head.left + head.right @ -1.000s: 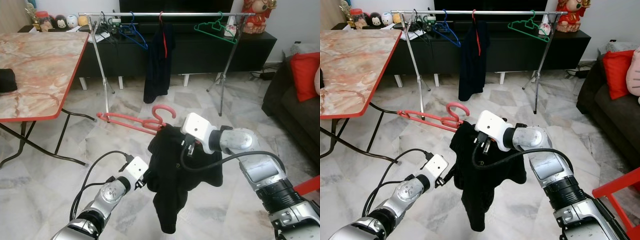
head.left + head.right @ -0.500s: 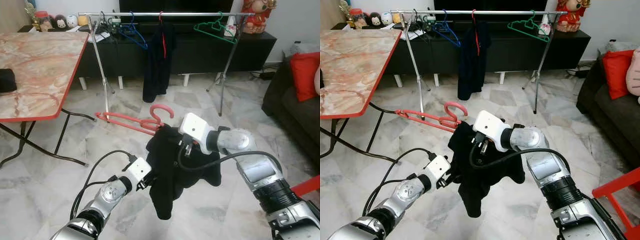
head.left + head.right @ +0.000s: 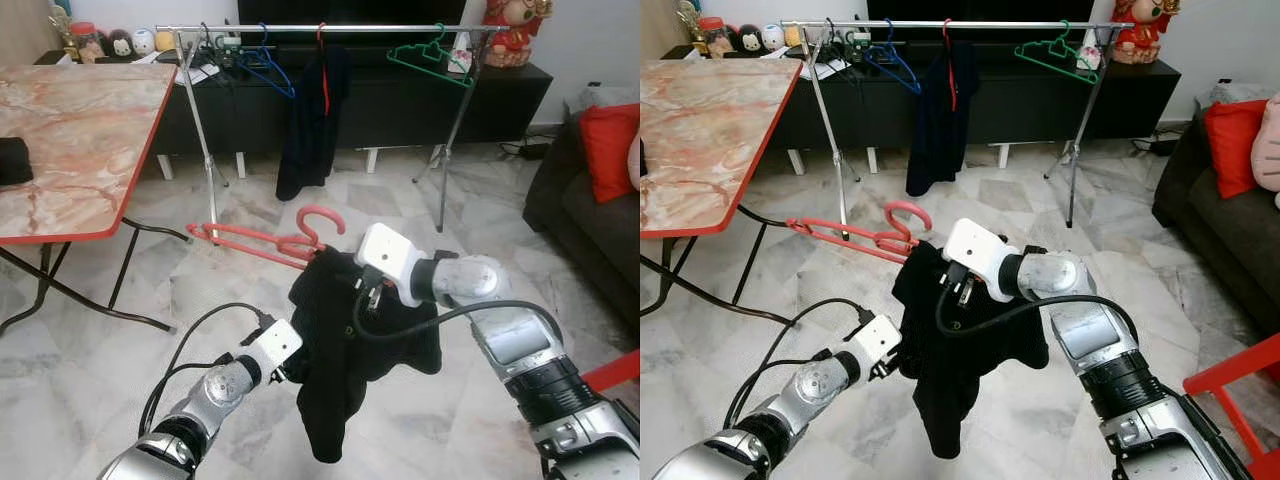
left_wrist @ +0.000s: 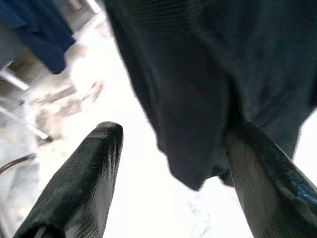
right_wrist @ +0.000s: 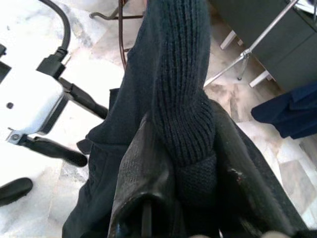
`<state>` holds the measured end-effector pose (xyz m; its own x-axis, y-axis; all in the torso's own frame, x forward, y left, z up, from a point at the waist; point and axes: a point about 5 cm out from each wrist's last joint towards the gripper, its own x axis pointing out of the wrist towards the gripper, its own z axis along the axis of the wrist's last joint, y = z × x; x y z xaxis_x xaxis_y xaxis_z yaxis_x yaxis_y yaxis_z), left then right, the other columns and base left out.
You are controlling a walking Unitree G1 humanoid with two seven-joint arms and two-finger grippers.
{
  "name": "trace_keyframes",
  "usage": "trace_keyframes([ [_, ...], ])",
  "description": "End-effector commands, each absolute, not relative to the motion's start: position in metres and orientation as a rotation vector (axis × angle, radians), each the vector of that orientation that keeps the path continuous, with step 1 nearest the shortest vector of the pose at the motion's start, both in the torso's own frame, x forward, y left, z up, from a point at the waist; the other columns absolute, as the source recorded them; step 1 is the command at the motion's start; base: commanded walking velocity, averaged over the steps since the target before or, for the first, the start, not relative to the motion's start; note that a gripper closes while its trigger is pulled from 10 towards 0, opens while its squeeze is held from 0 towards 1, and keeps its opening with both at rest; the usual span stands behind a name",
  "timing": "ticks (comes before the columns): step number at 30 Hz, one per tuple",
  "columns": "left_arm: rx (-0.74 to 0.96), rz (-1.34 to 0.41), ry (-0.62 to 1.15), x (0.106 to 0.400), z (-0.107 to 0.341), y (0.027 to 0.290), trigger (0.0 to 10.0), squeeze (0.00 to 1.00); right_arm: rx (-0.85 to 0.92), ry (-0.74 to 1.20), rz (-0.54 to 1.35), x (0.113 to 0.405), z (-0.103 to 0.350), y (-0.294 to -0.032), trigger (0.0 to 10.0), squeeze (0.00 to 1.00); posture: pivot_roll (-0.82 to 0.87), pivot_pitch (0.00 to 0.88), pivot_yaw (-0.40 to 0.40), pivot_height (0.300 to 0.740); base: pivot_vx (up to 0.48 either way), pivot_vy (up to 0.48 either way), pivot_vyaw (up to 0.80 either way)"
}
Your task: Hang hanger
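Right gripper [image 5: 181,163] clamped on black knit garment [image 3: 345,340] draped over red plastic hanger [image 3: 270,238], hook just above it. Left gripper [image 4: 173,173] fingers spread, one touching garment's lower edge. Metal clothes rack [image 3: 330,28] well beyond.

Both eye views are bright and sharp, with soft glare on the marble floor [image 3: 240,330]. The left wrist view is overexposed and blurred; the right wrist view is clearer.

Garment [image 3: 345,340]: dark ribbed knit cloth, matt. Hanger [image 3: 262,238]: smooth red plastic. Rail [image 3: 330,29]: shiny metal. Floor [image 3: 90,380]: glossy marble-look tile. Counter [image 3: 70,140]: glossy marble-pattern top w/ red edge.
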<state>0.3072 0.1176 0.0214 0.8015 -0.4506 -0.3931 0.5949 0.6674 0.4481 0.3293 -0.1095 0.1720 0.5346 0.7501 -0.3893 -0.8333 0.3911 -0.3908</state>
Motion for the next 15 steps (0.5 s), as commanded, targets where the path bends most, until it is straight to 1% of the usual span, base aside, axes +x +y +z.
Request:
trace_keyframes([
  [1,0.623,-0.571,0.275,0.3102,0.0220,0.1205,10.0,0.00,-0.608,0.069,1.031,0.3297,0.1933,-0.1007,0.0,0.00,-0.11,0.025,-0.076,0.740,0.000,0.000,0.00],
  [5,0.636,-0.513,0.291,0.3122,0.0215,0.1259,10.0,0.00,-0.608,0.067,1.038,0.3283,0.1943,-0.0996,0.0,0.00,-0.11,0.026,-0.076,0.740,0.000,0.000,0.00],
  [9,0.550,-0.461,0.289,0.3156,0.0251,0.1267,10.0,0.00,-0.606,0.061,1.070,0.3245,0.1948,-0.0958,0.0,0.00,-0.11,0.026,-0.076,0.740,0.000,0.000,0.00],
  [15,0.554,-0.453,0.280,0.3169,0.0267,0.1260,10.0,0.00,-0.601,0.056,1.095,0.3211,0.1947,-0.0917,0.0,0.00,-0.11,0.027,-0.077,0.740,0.000,0.000,0.00],
])
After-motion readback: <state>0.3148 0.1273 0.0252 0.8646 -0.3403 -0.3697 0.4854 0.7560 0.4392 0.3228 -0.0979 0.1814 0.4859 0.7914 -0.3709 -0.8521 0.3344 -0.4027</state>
